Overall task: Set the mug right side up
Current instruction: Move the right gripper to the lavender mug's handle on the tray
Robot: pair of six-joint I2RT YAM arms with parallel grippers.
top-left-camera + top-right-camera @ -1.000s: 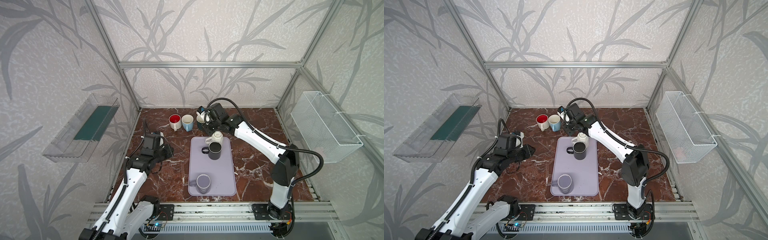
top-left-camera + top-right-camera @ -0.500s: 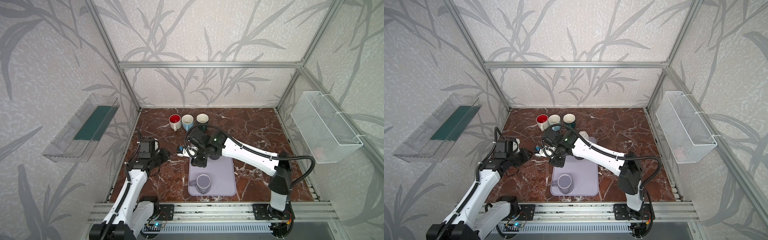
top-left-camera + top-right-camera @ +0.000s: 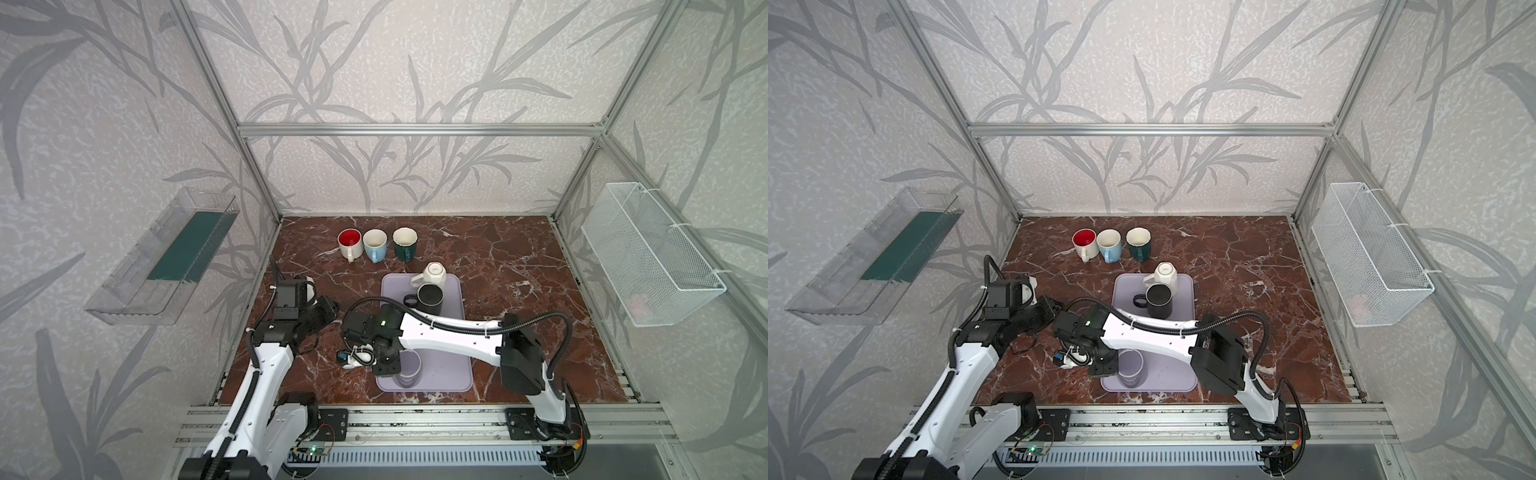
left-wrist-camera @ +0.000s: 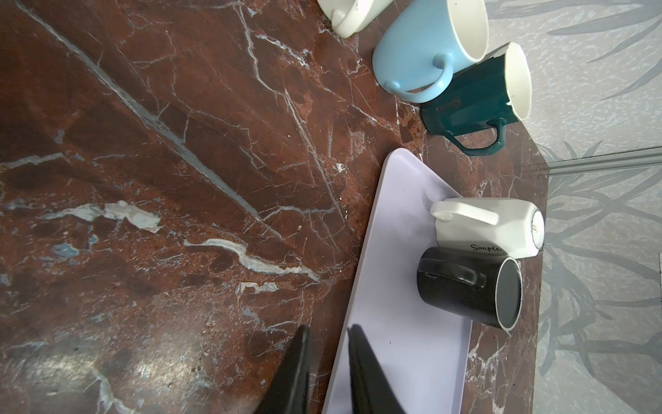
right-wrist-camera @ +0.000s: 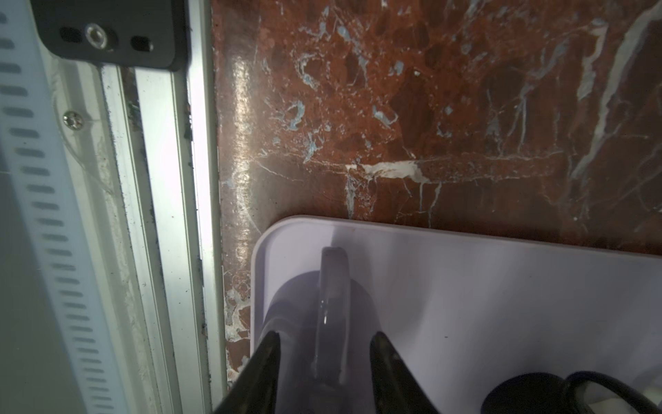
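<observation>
At the near end of the tray [image 3: 451, 368], the lavender mug [image 3: 411, 374] is straddled at its handle by the right gripper [image 5: 326, 337], fingers apart; closing and inverting are called for next; left gripper [image 4: 329, 329] nearly closed, empty

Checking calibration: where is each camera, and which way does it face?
Top views: high in front, facing down on red-brown marble table, left arm, right arm.
Left wrist: past left gripper toward lilac plastic tray, upside-down white mug, black mug.
Right wrist: down past right gripper at lilac mug's handle.
Wrist views share the tray.
</observation>
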